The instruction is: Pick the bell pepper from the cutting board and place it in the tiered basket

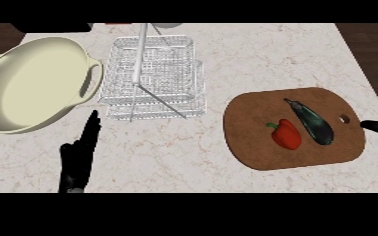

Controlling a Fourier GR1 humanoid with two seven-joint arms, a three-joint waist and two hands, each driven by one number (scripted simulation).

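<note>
Item 1, nearest: left hand [77, 162], black, at the lower left of the counter. Fingers straight and together, pointing away toward the far side; nothing held, hand released.

Item 2: right hand [370, 125], only a small black tip showing at the right edge, just beside the cutting board's handle end. Whether it is released or clenched cannot be told.

Item 3: cutting board [258, 145], brown wood, rounded, lying flat at the right of the counter, with a small hole near its right end.

Item 4: bell pepper [287, 134], red with a green stem, lying on the cutting board near its middle. Untouched by either hand.

Item 5: eggplant [312, 123], dark and long, lying on the same board just to the right of the bell pepper, running diagonally.

Item 6: counter [192, 145], pale marbled stone, bearing all listed items.

Item 7: tiered basket [153, 77], white wire mesh with a pale central post, standing at the middle of the counter, well apart from the board. Its mesh trays hold nothing visible.

Item 8: dish [40, 87], large, cream, oval, with a side handle, at the left, just beside the basket.
</note>
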